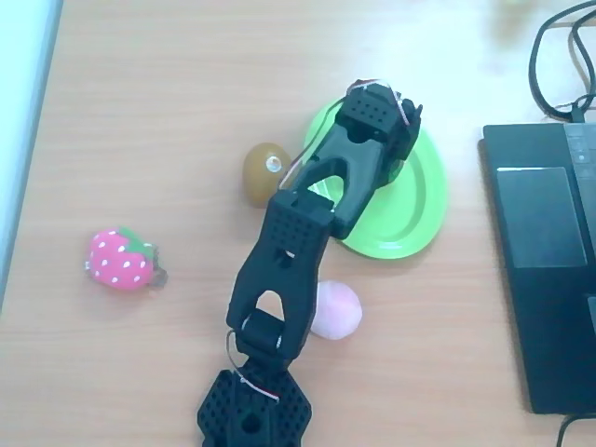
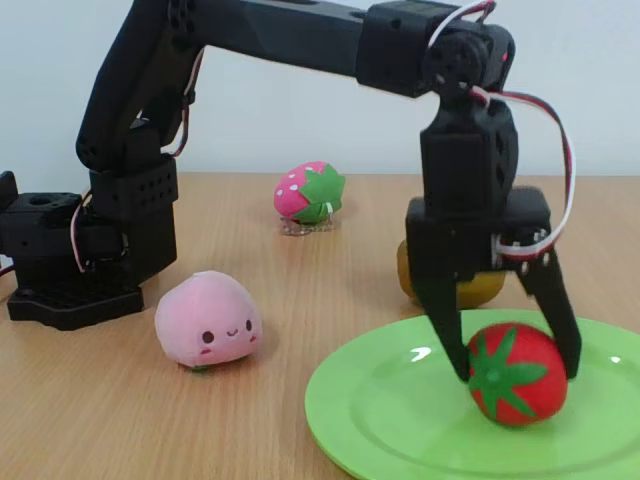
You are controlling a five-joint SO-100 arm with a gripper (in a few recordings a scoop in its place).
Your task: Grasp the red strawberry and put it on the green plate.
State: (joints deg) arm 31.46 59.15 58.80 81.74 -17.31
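The red strawberry [image 2: 528, 392] with its green cap facing the camera sits on the green plate [image 2: 400, 420], right of the plate's middle in the fixed view. My black gripper [image 2: 515, 372] reaches straight down over it, one finger [image 2: 447, 330] pressed on its left side and the other on its right, so it is shut on the fruit. From overhead, the gripper [image 1: 399, 140] hangs over the far part of the green plate [image 1: 421, 209] and covers the strawberry.
A brown kiwi [image 1: 264, 172] lies just left of the plate. A pink dotted strawberry [image 1: 121, 259] is far left, and a pale pink peach [image 1: 335, 310] lies beside the arm's lower link. A black laptop [image 1: 545, 242] and cables [image 1: 559, 56] fill the right side.
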